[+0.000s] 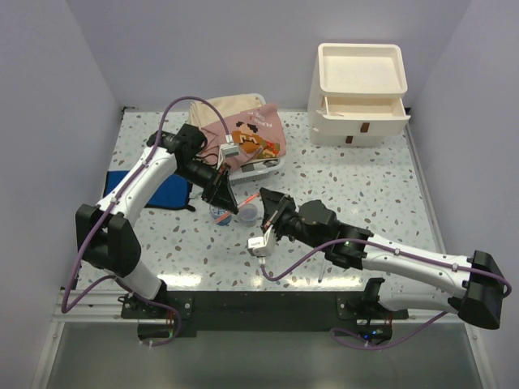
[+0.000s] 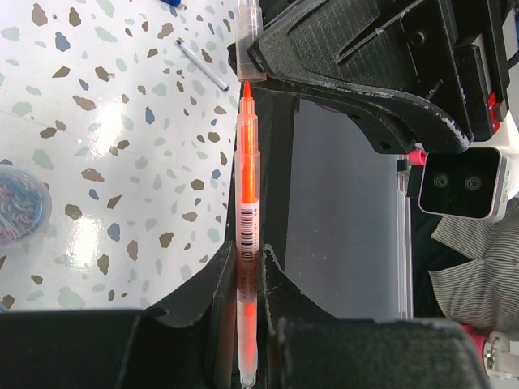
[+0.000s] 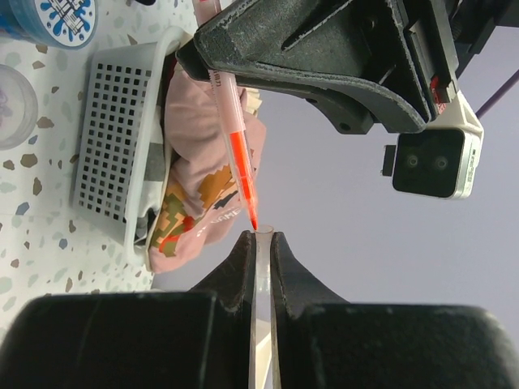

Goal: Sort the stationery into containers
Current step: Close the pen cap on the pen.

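My left gripper [image 2: 247,261] is shut on an orange marker [image 2: 247,186], uncapped, with its tip pointing away from the wrist. Facing it, my right gripper [image 3: 261,239] is shut on a clear cap [image 3: 263,308] whose open mouth points at the marker [image 3: 239,154]. The marker's tip touches the rim of the cap's mouth. Both grippers meet above the middle of the table, the left gripper [image 1: 227,198] beside the right gripper [image 1: 272,212]. The cream-white drawer unit [image 1: 361,93] stands at the back right, with its top drawer [image 1: 361,108] pulled partly out.
A white basket of pink and beige clothes [image 1: 247,138] sits behind the grippers. Under them are a blue tub and a small clear cup [image 3: 12,105]. A slim pen [image 2: 203,65] lies on the speckled table, and a blue pouch [image 1: 162,190] is at the left.
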You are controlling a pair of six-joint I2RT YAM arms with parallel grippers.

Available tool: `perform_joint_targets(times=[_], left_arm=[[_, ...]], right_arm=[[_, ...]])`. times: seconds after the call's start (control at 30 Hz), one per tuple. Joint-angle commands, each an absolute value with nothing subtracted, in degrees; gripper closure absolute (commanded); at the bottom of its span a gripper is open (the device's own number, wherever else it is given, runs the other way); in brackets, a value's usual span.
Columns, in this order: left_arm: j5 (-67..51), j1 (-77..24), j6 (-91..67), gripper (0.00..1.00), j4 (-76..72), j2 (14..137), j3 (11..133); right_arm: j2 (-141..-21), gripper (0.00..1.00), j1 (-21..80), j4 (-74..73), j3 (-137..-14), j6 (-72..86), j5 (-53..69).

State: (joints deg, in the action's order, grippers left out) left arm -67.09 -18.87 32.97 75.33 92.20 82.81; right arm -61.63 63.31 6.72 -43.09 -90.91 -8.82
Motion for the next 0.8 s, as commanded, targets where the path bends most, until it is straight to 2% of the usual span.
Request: perform_joint_targets(times=[0.0,0.17,0.77], left_arm=[[-68.82,-18.46,32.52,1.00,75.32,92.64,84.99],[-68.73,-18.46,32.52,1.00,75.32,93.08,85.61],[-67.94,-21.36,32.61,1.00,75.41,94.84,87.37]], right_arm=[[-61.70,1.00,63.37,5.28,-46.05,-90.09,-6.86],[-61.00,1.00,63.28,1.58,-46.32,-90.61,-5.19],[-62.93,1.00,63.02,2.81,-46.50,-91.14,-2.02]])
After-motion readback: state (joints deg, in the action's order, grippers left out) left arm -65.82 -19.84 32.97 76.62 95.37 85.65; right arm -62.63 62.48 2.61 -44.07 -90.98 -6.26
